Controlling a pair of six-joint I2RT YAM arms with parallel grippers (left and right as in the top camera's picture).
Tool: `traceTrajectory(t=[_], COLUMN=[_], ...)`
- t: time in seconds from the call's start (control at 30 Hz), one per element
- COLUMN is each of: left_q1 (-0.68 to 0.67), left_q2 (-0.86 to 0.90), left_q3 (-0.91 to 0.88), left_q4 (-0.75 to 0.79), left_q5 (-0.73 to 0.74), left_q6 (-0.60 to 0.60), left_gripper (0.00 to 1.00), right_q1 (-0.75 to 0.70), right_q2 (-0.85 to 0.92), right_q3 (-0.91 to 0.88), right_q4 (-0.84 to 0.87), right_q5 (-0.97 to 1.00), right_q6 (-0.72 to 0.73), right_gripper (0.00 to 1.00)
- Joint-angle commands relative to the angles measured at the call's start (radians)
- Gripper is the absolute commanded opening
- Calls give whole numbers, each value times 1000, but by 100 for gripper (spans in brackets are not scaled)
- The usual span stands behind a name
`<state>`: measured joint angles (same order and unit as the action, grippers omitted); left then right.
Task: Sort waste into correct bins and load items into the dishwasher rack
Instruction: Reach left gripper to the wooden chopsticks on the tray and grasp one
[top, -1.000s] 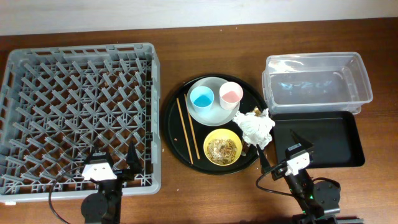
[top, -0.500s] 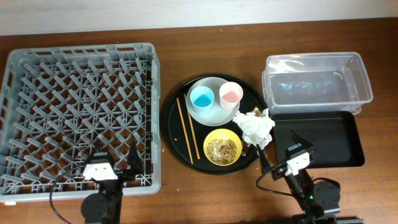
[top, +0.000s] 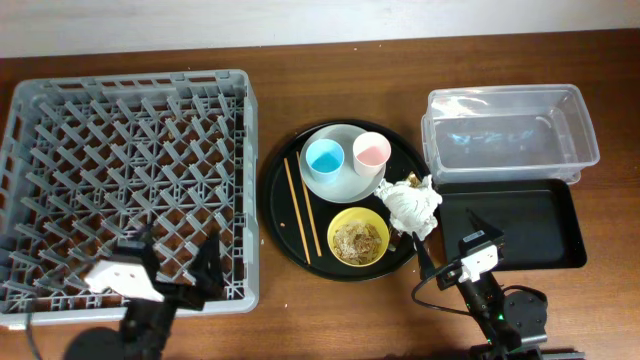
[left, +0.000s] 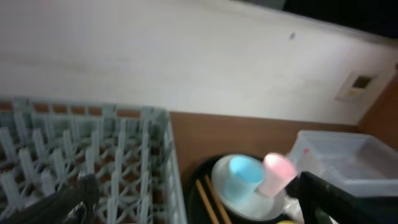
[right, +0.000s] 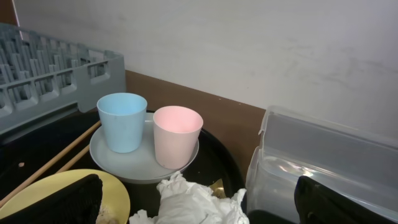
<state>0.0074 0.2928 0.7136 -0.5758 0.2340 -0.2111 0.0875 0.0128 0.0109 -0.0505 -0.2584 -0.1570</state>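
The grey dishwasher rack (top: 250, 180) fills the left. A round black tray (top: 274, 190) holds a pale plate (top: 345, 185) with a blue cup (top: 324, 157) and a pink cup (top: 371, 152), two wooden chopsticks (top: 300, 205), a yellow bowl (top: 359, 237) of brownish scraps, and a white tissue wad (top: 410, 205). The clear tub (top: 510, 135) and shallow black tray (top: 530, 225) lie right. My left gripper (top: 175, 257) is open and empty over the rack's front right corner. My right gripper (top: 452, 240) is open and empty just in front of the tissue (right: 186, 202).
The wall runs along the table's far edge. In the right wrist view the cups (right: 177, 135) stand on the plate behind the tissue, with the clear tub (right: 329, 162) at right. The left wrist view shows the rack (left: 93, 162) and the cups (left: 245, 177), blurred.
My left arm has lifted and swung, its wrist now further left and closer to the overhead camera. The right arm and all objects have not moved.
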Motion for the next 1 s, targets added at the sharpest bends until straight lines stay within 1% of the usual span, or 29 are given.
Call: traceTrajectory(t=[0.0,0.07,0.1,0.13,0.2,0.23,0.27,0.33,0.4,0.43,0.47,0.5,0.53,0.67,0.8,0.87,0.97], left_q1=[-3,-3,-3,-3,-3,-7,-14,-40,-83,-113,-145,-188,-242,-385,-482,-503,-509], left_q2=[317,484,548,629,713,776,803,861,911,935,956,980,1007,1086,1174,1212,1267], left_q3=[333,501,558,618,657,657,657,656,656,656,656,656,656,656,656,656,656], left_q4=[-242,-368,-394,-403,-406,-407,-414,-453,-493,-504,-510,-511,-510,-480,-442,-432,-423], left_q5=[94,197,270,376,467,519,529,505,395,325,262,193,113,-102,-151,-183,-190], left_q6=[-12,-12,-13,-12,-12,-13,-13,-42,-104,-123,-137,-157,-188,-260,-267,-267,-267], left_gripper=[99,99,99,99,99,97,81,68,61,52,38,34,34,35,47,49,51], right_q1=[-4,-4,-4,-4,-4,-4,-4,-4,-4,-4,-4,-4,-4,-4,-4,-4,-4], right_q2=[-6,-6,-6,-6,-6,-6,-6,-6,-6,-6,-6,-6,-6,-6,-6,-6,-6], right_q3=[-5,-5,-5,-5,-5,-5,-5,-5,-5,-5,-5,-5,-5,-5,-5,-5,-5], right_q4=[-5,-5,-5,-5,-5,-5,-5,-5,-5,-5,-5,-5,-5,-5,-5,-5,-5], right_q5=[5,5,5,5,5,5,5,5,5,5,5,5,5,5,5,5,5], right_q6=[9,9,9,9,9,9,9,9,9,9,9,9,9,9,9,9,9], right_gripper=[99,99,99,98,99,99,99,98,98,98,99,99,99,98,99,99,99])
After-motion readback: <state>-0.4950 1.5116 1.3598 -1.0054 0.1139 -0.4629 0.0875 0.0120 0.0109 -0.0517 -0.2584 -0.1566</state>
